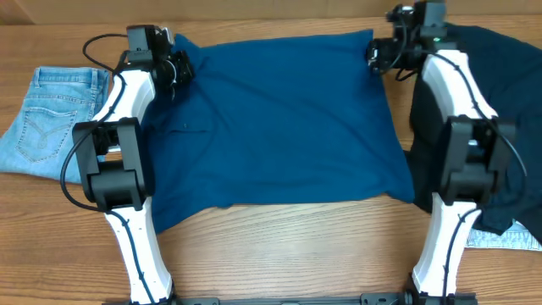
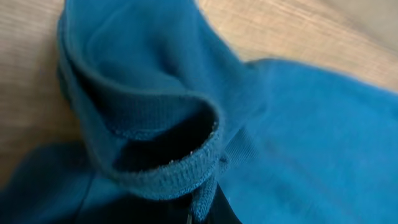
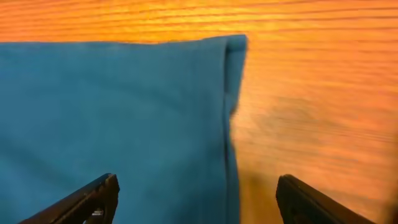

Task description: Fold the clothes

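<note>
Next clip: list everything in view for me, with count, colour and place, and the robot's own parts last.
top: one, mid-blue, spread flat across the table's middle
jeans: one pair, light-blue denim, at the left edge, beside the top
navy garment: one, dark navy, at the right, partly behind the right arm
pale cloth: one, light with a faint pattern, sticking out from under the navy garment at lower right
table: one, light wood, under everything
left arm: one, white and black, reaching to the top's far-left corner
right arm: one, white and black, reaching to the top's far-right corner
left tool: one, black, shut on bunched fabric of the top
right tool: one, black, open above the top's corner edge
</note>
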You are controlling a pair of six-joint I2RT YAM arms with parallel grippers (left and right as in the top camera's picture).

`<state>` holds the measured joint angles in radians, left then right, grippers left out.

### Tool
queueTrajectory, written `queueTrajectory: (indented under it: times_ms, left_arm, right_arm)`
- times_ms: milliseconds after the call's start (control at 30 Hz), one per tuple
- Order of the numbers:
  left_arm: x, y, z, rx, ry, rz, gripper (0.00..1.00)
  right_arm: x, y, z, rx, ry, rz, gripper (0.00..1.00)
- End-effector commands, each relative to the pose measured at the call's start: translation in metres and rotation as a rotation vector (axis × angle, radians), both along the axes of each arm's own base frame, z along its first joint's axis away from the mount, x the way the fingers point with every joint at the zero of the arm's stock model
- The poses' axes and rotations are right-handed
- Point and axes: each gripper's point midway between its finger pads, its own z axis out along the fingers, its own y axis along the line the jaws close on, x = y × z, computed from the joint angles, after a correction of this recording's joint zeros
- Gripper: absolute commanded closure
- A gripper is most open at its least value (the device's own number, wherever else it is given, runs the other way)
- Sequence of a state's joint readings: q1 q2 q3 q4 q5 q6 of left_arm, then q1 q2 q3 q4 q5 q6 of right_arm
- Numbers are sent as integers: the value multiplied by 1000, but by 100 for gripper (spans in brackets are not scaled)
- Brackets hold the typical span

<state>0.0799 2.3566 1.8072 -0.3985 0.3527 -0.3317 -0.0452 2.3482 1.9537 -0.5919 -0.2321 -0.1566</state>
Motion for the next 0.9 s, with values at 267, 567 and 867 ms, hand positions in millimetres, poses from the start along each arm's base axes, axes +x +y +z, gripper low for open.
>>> queueTrajectory:
  times_ms: [267, 567, 867]
  left_arm:
    - [-18, 2, -9, 41, 76, -49, 96]
    - [-21, -3, -8, 42, 85, -59, 96]
    - [-7, 26, 89, 99, -108, -42, 96]
  right_arm:
    - [41, 24, -64, 14, -120, 42, 15]
    - [52, 9, -51, 86, -122, -68, 96]
    - [47, -41, 56, 81, -133, -148, 96]
